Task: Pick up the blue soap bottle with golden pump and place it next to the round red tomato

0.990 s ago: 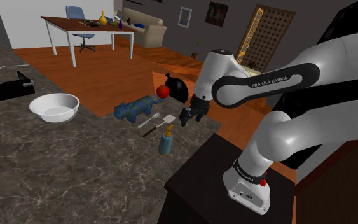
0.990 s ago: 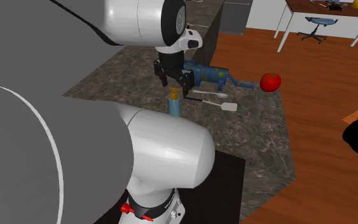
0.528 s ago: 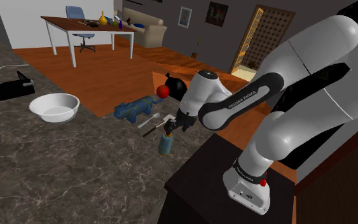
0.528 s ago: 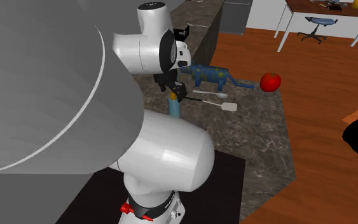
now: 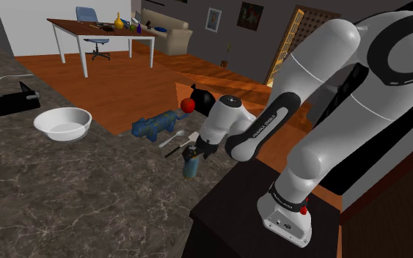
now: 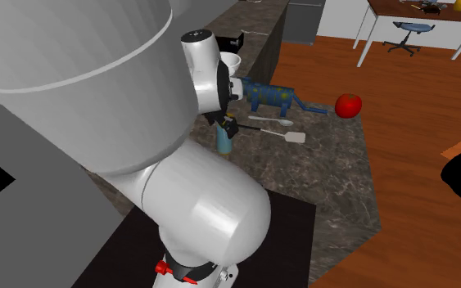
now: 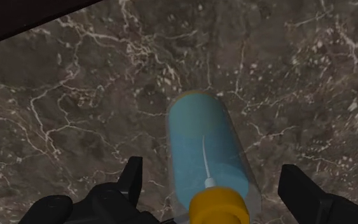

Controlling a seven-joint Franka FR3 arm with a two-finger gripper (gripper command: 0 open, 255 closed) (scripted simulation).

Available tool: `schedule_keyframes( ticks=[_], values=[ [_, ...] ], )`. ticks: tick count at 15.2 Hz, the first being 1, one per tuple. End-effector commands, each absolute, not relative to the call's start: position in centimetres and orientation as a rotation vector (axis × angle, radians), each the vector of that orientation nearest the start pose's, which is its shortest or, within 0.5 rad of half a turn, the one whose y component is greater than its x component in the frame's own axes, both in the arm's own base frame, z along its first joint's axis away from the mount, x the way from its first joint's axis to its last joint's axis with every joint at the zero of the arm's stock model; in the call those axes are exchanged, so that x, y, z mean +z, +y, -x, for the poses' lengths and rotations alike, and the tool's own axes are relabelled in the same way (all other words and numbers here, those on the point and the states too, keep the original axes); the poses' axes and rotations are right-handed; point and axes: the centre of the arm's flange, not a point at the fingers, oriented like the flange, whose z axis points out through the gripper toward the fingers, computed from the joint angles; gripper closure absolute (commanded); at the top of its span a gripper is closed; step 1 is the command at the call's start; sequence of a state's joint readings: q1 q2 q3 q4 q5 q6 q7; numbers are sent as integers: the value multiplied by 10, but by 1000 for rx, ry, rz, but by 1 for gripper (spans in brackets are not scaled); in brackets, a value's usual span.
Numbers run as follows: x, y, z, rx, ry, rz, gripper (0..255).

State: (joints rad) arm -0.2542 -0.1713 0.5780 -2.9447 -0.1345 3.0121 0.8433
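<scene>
Shoulder view: dark veined counter (image 5: 65, 190) runs from the near edge to the far wooden floor. White arm (image 5: 329, 95) rises from the black stand (image 5: 234, 212) at the near right of this view and bends down to the counter.

1 white bowl (image 5: 63, 123) sits on the counter toward the shoulder view's left. 1 blue spotted object (image 5: 153, 124) lies farther along the counter, between the bowl and the arm.

Gripper (image 5: 194, 152) points down over the blue soap bottle (image 5: 191, 167). Wrist view: the 2 black fingers (image 7: 133, 181) are spread wide, 1 on each side of the bottle (image 7: 206, 153), with bare counter showing between each finger and the bottle. No contact, nothing gripped. Bottle stands upright on the counter, near the stand, golden pump (image 7: 217, 207) on top and closest to the hand.

Round red tomato (image 5: 188, 105) sits at the far edge of the counter, beyond the blue spotted object, well apart from the bottle.

Second exterior view: 1 spatula (image 6: 290, 136) and 1 spoon (image 6: 271, 121) lie on the counter between bottle (image 6: 223, 141) and tomato (image 6: 348, 105).
</scene>
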Motion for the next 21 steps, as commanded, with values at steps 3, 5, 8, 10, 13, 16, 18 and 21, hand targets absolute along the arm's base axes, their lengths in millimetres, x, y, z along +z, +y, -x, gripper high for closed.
schedule_keyframes(
  ticks=[3, 5, 8, 10, 13, 16, 18, 21],
  values=[
    [228, 112, -335, -373, 592, 3050, 0],
    [228, 112, -335, -373, 592, 3050, 0],
    [228, 112, -335, -373, 592, 3050, 0],
    [228, 112, -335, -373, 592, 3050, 255],
    [228, 112, -335, -373, 592, 3050, 255],
    [227, 112, -335, -373, 592, 3050, 255],
    [228, 112, -335, -373, 592, 3050, 255],
    [244, 112, -335, -373, 592, 3050, 255]
  ],
)
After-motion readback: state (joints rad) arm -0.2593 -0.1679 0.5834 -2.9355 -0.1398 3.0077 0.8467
